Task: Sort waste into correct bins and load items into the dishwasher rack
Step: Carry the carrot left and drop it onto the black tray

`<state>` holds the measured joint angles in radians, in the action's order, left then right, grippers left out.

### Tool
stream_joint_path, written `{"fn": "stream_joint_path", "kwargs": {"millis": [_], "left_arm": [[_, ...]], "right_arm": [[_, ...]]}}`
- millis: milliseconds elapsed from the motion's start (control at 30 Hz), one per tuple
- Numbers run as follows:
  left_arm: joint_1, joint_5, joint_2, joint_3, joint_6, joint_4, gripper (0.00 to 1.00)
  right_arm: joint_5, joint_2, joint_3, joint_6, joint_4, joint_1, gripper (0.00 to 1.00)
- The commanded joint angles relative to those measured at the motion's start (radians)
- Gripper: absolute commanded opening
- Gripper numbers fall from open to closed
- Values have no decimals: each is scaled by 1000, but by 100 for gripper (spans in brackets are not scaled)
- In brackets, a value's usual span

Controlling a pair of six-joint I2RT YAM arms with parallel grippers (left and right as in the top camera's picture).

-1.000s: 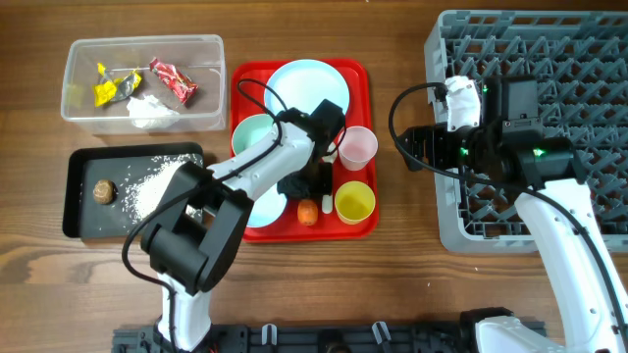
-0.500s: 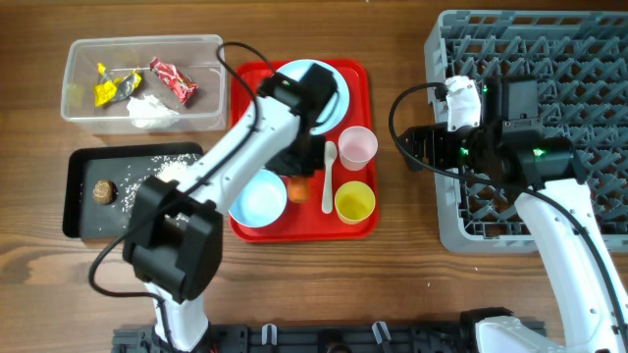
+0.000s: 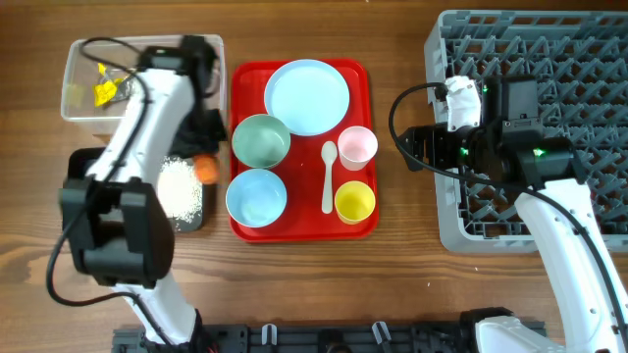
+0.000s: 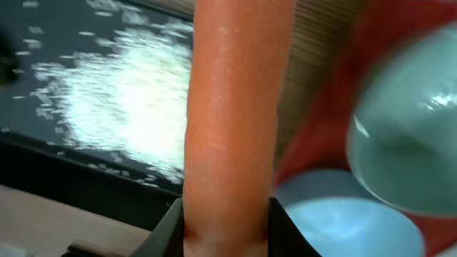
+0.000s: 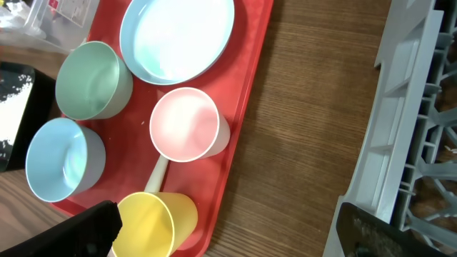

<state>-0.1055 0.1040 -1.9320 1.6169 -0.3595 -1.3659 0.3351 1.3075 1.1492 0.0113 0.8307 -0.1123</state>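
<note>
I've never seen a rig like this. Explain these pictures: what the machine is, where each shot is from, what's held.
These are two robot arms at a wooden table, each ending in two fingers. One picture looks down from above; the other two come from a camera on each wrist. A red tray carries a plate, two bowls, two cups and a spoon. A grey rack stands at the right. The left arm's fingers grip a carrot by the edge of a black tray holding rice. The right arm's fingers are open and hold nothing.
</note>
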Motion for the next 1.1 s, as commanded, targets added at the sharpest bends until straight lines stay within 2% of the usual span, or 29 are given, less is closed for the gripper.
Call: {"fn": "stream_joint_path", "kwargs": {"millis": [0,233,367,600,767,867,967,1033,1067], "left_arm": [[143,78,34,21,16,-16,9],[411,80,34,17,12,-23,5],[518,79,34,-45,11,5,5],[572,-11,34,-241,-23,215,10],[572,-26,34,-285,-23,275,11],[572,-26,34,-290,-23,289,25],[572,-26,34,-290,-23,302,28],[572,-26,34,-290,-23,312,38],[572,-26,34,-290,-23,315,40]], "right_arm": [[-14,11,14,-11,1,1,100],[-25,11,14,-11,-3,1,100],[-25,11,14,-11,-8,1,100],[-24,11,14,-11,-10,1,100],[-24,11,14,-12,-6,1,100],[-24,11,14,-13,-6,1,100],[-24,11,14,-14,-6,1,100],[-24,11,14,-13,-6,1,100],[-24,11,14,-13,-7,1,100]]}}
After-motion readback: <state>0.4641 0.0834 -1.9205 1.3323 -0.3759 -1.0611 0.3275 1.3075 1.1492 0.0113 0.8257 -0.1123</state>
